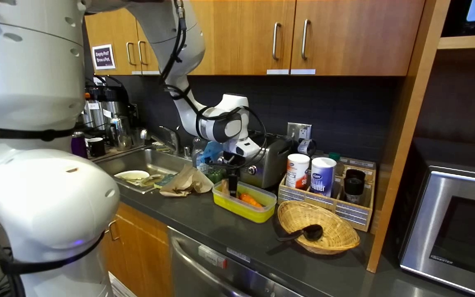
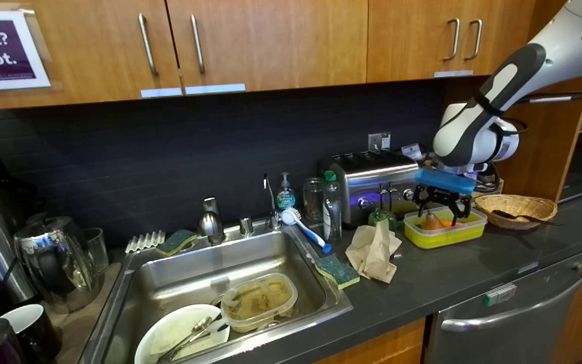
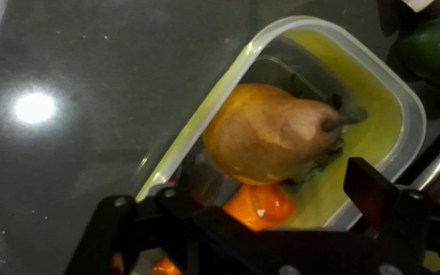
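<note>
Pear (image 3: 269,133) sits toward one end of the yellow container (image 2: 445,240) on the dark counter (image 2: 503,270), its stem pointing at the container wall in the wrist view. The gripper (image 2: 438,217) is over that container with its fingers spread wide apart, gripping nothing (whether a fingertip brushes the wall or the orange item (image 3: 260,206) beside the pear, I cannot tell). Container walls rise around the fruit, and the toaster (image 2: 367,180) stands close behind. A round green vegetable (image 2: 383,217) lies just past the pear's end, next to crumpled brown paper (image 2: 374,247). Near the opposite end, a wicker basket (image 1: 340,235) bears a dark spoon (image 1: 313,232); a wooden organizer (image 1: 359,225) stands behind it.
</note>
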